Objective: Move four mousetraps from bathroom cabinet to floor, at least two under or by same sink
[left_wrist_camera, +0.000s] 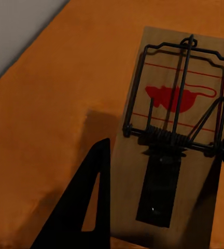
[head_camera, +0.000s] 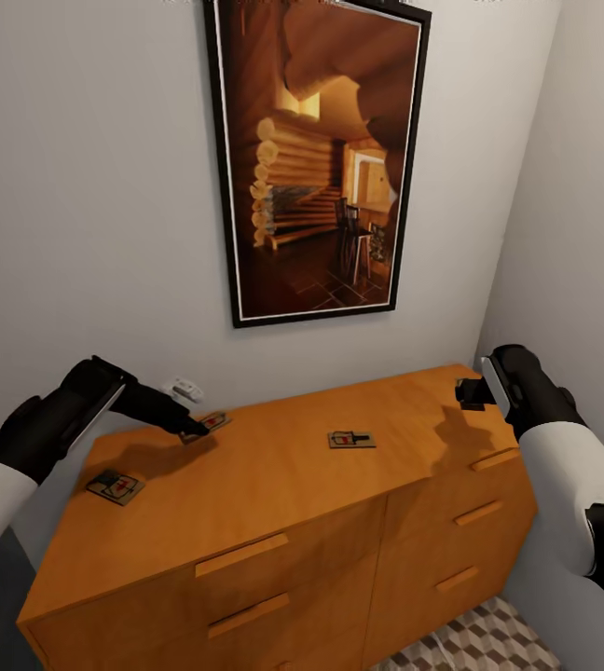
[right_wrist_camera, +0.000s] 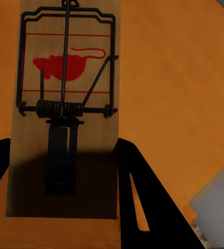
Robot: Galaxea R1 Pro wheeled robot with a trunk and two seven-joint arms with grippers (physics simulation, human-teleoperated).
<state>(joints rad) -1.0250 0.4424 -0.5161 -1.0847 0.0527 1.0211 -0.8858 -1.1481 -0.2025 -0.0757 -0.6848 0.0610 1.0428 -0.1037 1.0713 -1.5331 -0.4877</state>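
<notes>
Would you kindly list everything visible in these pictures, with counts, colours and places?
Cabinet: one, orange-brown wood, against the grey wall.
Mousetraps: four, pale wood with dark wire, on the cabinet top; middle, front left, back left, back right.
Picture: one, black frame, on the wall above the cabinet.
White object: one, behind the cabinet; cannot tell what.
Floor: cube-patterned tiles, beside the cabinet.
Left hand: black, open, straddling the back-left trap.
Right hand: black, open, straddling the back-right trap.
</notes>
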